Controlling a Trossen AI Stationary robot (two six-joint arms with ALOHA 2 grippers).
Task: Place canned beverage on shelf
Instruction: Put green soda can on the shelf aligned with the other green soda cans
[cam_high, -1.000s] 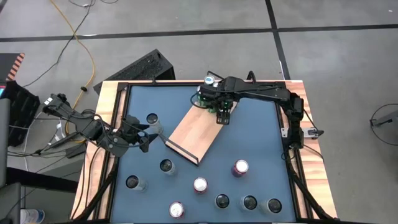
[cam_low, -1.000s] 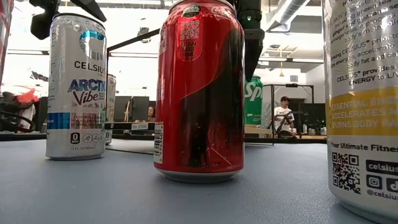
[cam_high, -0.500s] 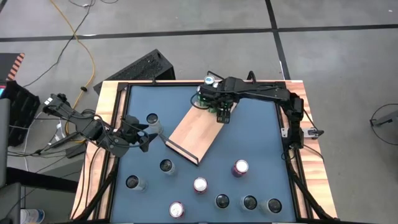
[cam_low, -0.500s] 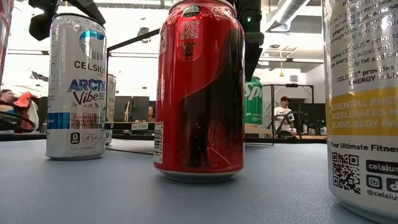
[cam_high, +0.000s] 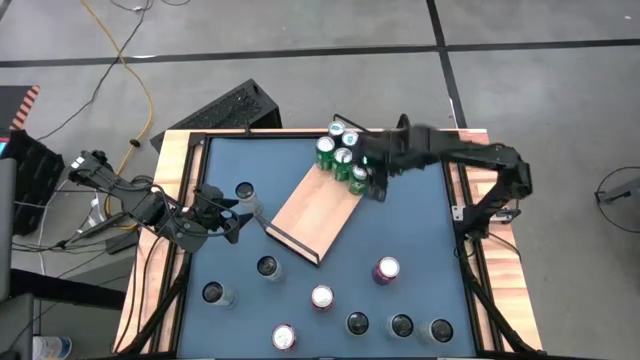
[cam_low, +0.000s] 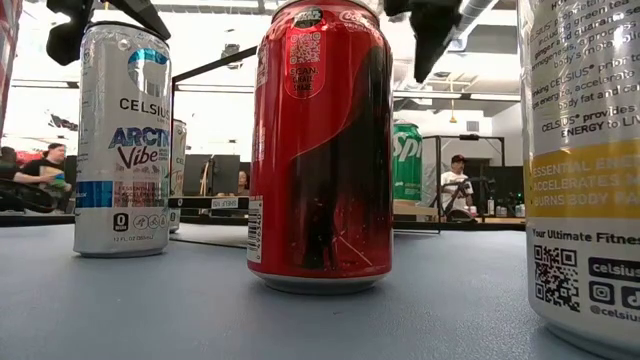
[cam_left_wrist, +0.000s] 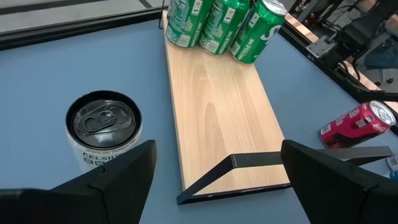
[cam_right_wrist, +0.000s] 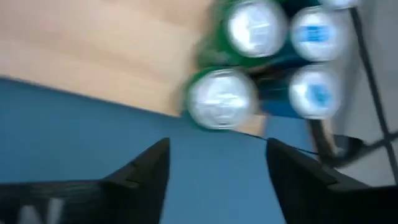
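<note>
The shelf is a light-wood board with a black wire rail, lying aslant on the blue table. Several green cans stand in a cluster on its far end and also show in the left wrist view. My right gripper is open and empty, just off the board's right edge beside the nearest green can. My left gripper is open and empty at the table's left, next to an upright white Celsius can that stands on the table.
Several loose cans stand along the table's near half, among them a red one, a pink one and a silver one. In the low view a red can and two Celsius cans stand close to the camera. People sit beyond the table.
My right gripper has drawn back from over the green cans toward the table's right edge and has risen. The cluster on the board's far end is now uncovered and stands upright. My left gripper has kept still.
</note>
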